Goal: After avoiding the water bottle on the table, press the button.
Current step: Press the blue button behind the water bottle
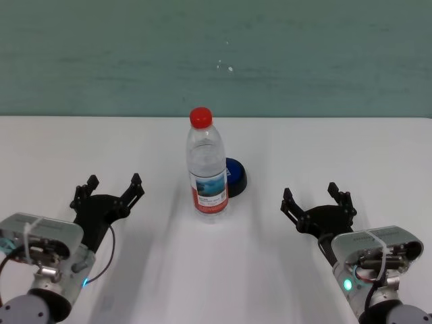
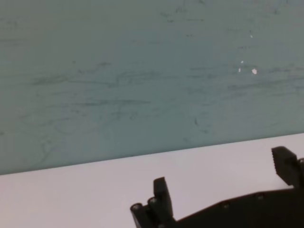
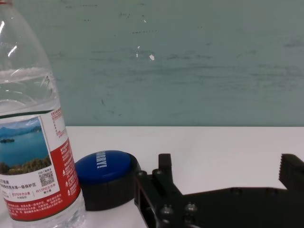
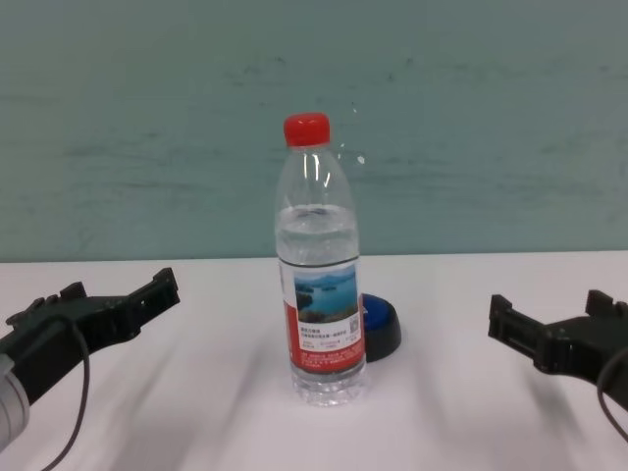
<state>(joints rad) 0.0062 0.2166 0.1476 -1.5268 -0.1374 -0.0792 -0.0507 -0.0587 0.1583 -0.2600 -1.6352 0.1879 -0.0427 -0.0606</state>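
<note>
At the lower left and lower right of the head frame, the left end effector [image 1: 111,187] and right end effector [image 1: 317,200] sit released above the white surface [image 1: 378,148]; at centre stands the water bottle [image 1: 206,167], upright; just behind it, the button [image 1: 235,174].

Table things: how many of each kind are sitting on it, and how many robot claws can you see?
Water bottle: 1
Button: 1
Grippers: 2, the left gripper and the right gripper, both open and apart from the bottle
Total: 4, with 2 things standing on the table
</note>
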